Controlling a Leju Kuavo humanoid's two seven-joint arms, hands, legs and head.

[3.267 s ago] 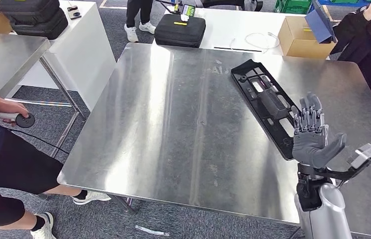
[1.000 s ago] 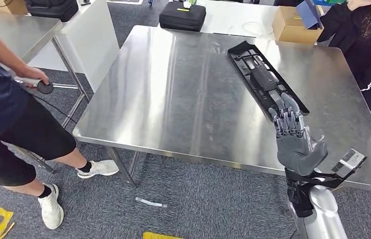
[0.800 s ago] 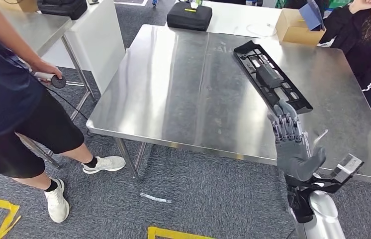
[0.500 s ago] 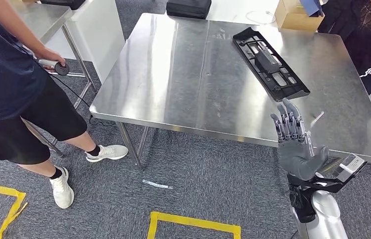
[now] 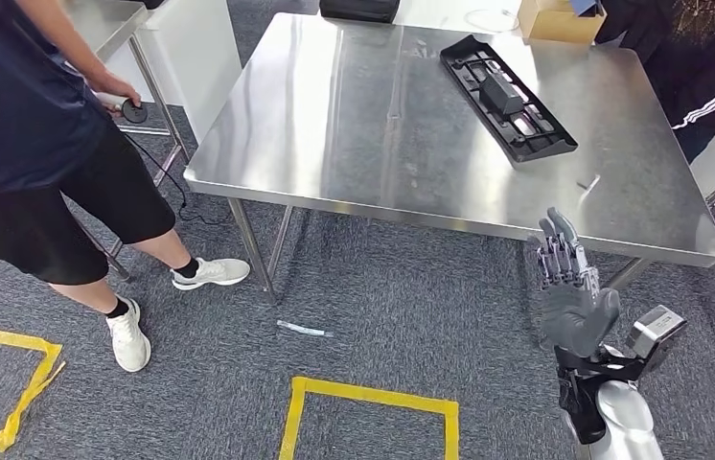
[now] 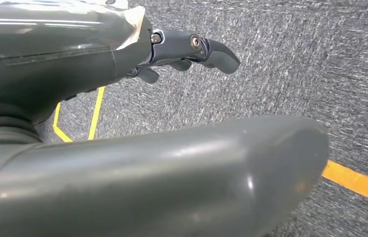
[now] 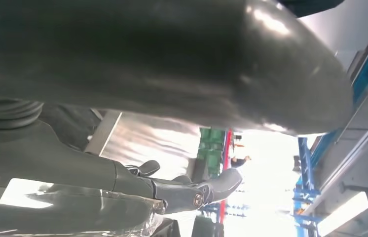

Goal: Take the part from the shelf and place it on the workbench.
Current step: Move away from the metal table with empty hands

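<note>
The part (image 5: 507, 96), a long black plastic frame with slots, lies flat on the steel workbench (image 5: 354, 125), toward its far right side. My right hand (image 5: 569, 292) is raised in front of the workbench's near edge, over the carpet, palm inward with fingers straight and apart, holding nothing. It stands well short of the part. In the right wrist view the right hand (image 7: 182, 190) is bare, its fingers extended. In the left wrist view my left hand (image 6: 187, 49) hangs over the grey carpet with fingers extended and nothing in it.
A person (image 5: 37, 144) stands left of the workbench holding a small controller (image 5: 129, 111). Another person's striped sleeve (image 5: 708, 77) is at the far right corner. A cardboard box (image 5: 550, 19) and black case (image 5: 358, 10) sit behind. Yellow tape (image 5: 373, 407) marks the floor.
The whole picture has shifted: the camera has backed away from the workbench. The part stays where it lay on the top. My right hand, still open, now stands before the table's edge.
</note>
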